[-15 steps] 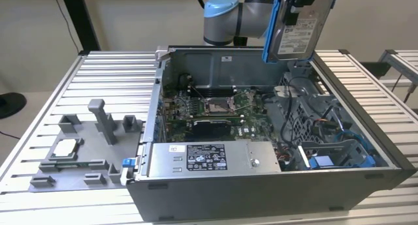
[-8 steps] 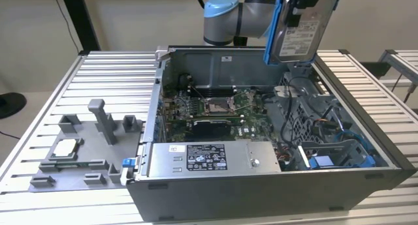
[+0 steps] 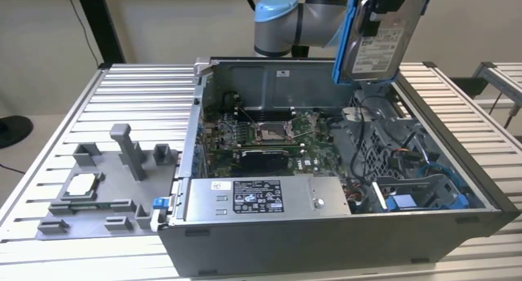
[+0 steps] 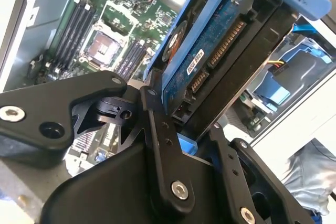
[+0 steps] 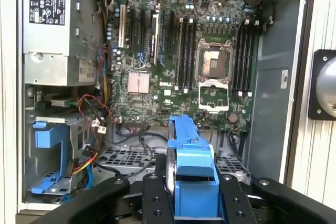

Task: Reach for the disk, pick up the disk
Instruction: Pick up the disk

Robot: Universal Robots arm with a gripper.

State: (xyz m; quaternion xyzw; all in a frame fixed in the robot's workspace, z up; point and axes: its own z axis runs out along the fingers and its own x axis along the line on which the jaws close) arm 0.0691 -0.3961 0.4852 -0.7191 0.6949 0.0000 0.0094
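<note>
The disk [image 3: 382,46] hangs upright high above the back right corner of the open computer case [image 3: 326,232]. Its white label faces the exterior view, and a blue rail [image 3: 346,40] runs down its side. My gripper [image 3: 382,9] is shut on its top end. In the second wrist view, black fingers [image 4: 160,140] clamp the disk [image 4: 210,61], whose blue circuit board and connector show. In the first wrist view, the disk's blue rail [image 5: 191,156] stands between the fingers [image 5: 155,200], above the motherboard [image 5: 173,61].
Inside the case are the motherboard [image 3: 265,134], a grey power supply box [image 3: 261,198] at the front and a blue drive bay [image 3: 424,195] on the exterior view's right. A grey fixture [image 3: 106,183] holding a small chip [image 3: 80,184] sits on the slatted table [image 3: 139,91].
</note>
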